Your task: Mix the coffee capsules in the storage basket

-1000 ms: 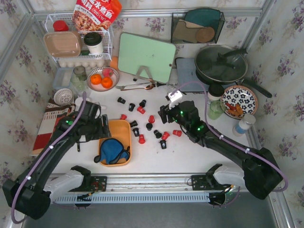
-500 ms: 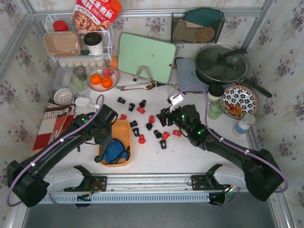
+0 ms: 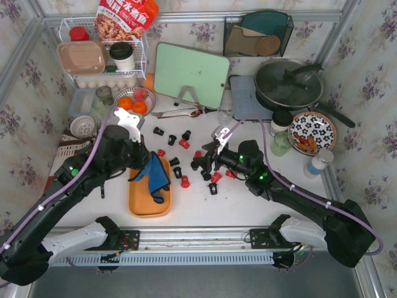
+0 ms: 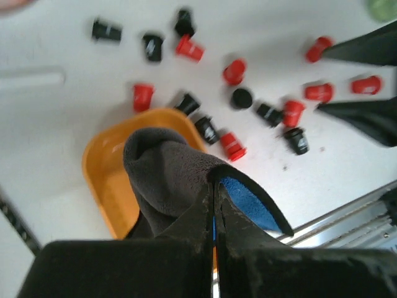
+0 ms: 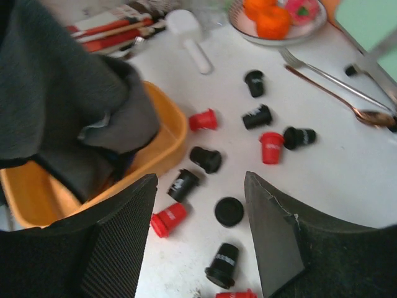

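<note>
The orange storage basket [image 3: 147,202] lies at the front left of the white table, and no coffee capsules show inside it. My left gripper [image 3: 144,166] is shut on a blue-and-grey cloth [image 3: 156,174] and holds it up over the basket's far end; the cloth [image 4: 167,180] hangs from the closed jaws [image 4: 214,186]. Red and black coffee capsules [image 3: 184,144] lie scattered on the table to the right of the basket. My right gripper [image 3: 208,162] hovers open over them, with a black capsule [image 5: 229,211] on the table between its fingers [image 5: 201,180].
A bowl of oranges [image 3: 132,104] and a spoon [image 3: 180,113] sit just beyond the capsules. Further back are a green cutting board [image 3: 191,74], a white wire rack [image 3: 102,56] and a pan [image 3: 288,84]. A patterned plate [image 3: 312,132] and a bottle [image 3: 282,139] stand at the right.
My left gripper closed on the cloth in the basket and lifted it up and away from the near end. My right gripper moved left over the capsules.
</note>
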